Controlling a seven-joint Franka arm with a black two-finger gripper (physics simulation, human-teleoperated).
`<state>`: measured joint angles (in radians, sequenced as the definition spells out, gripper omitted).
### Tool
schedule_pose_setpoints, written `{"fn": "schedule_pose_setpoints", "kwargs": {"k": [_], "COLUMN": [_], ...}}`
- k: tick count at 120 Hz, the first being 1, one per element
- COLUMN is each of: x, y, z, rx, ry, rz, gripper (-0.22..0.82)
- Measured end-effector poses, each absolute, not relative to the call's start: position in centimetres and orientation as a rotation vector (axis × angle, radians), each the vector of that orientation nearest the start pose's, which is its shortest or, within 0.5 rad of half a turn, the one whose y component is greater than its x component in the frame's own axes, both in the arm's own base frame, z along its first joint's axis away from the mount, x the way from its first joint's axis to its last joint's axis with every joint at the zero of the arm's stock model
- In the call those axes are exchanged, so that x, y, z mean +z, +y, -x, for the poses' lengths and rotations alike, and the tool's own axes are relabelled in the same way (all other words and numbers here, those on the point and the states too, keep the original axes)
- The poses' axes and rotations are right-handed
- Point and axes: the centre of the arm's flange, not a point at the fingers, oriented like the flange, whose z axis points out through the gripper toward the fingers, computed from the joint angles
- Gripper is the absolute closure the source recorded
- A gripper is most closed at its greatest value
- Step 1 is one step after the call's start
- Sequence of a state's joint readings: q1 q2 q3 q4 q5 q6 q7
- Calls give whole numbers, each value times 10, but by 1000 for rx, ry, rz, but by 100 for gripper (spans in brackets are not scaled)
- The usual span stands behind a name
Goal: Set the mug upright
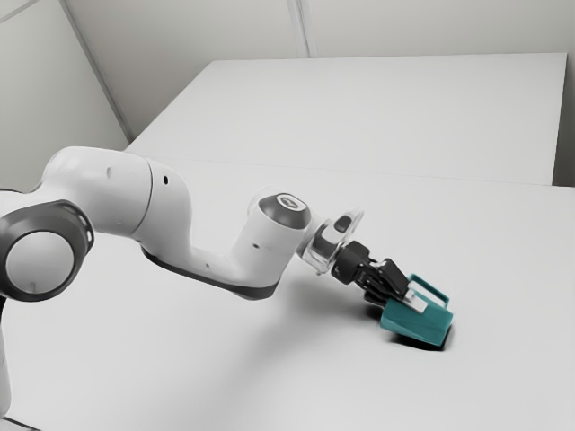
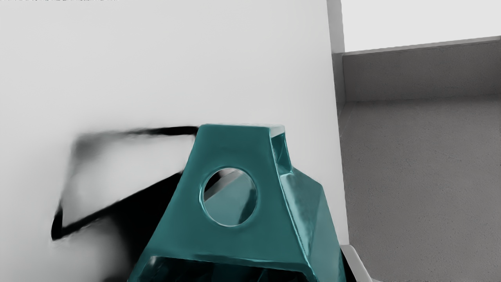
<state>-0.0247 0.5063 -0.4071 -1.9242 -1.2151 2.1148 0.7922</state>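
Note:
The teal mug point(image 1: 418, 320) lies tilted on its side on the white table at the exterior view's right, with its handle point(image 1: 431, 289) on the upper side. My gripper point(image 1: 411, 300) reaches down to it from the exterior view's left, its light end lying against the mug's body beside the handle. In the wrist view the teal mug point(image 2: 231, 243) stands close before the camera, with a round hole through one face and a dark recess nearest my hand. A pale edge of the gripper point(image 2: 355, 262) shows beside it. The mug hides the rest of the gripper there.
The white table point(image 1: 234, 368) stretches around the mug, with dark shadow beneath it. A raised white panel point(image 1: 386, 117) stands behind. In the wrist view a grey wall point(image 2: 422, 176) lies past the table's edge.

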Motion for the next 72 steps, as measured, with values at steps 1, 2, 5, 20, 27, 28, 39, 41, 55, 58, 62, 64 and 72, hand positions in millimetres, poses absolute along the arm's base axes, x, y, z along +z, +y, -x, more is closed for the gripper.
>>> {"fn": "schedule_pose_setpoints", "kwargs": {"k": [1,2,5,20,27,28,39,41,55,58,62,64,72], "x": [255,255,256,259,264,265,281,284,309,313,319,322,337], "y": [-286,-287,-288,-289,-290,-290,-291,-291,-281,-276,-268,-263,-242], "z": [-548,-547,-547,-547,-547,-547,-548,-548,-552,-553,-557,-559,-567], "rx": [-97,-97,-94,-75,-61,-58,-19,-11,73,92,117,128,178], "ry": [-326,-328,-334,-363,-378,-381,-419,-426,-485,-506,-539,-557,-639], "rz": [-1976,-1975,-1973,-1966,-1967,-1967,-1979,-1983,-2041,-2065,-2103,-2124,-2221], "gripper": [70,70,71,74,75,75,76,76,77,77,77,77,78]}}
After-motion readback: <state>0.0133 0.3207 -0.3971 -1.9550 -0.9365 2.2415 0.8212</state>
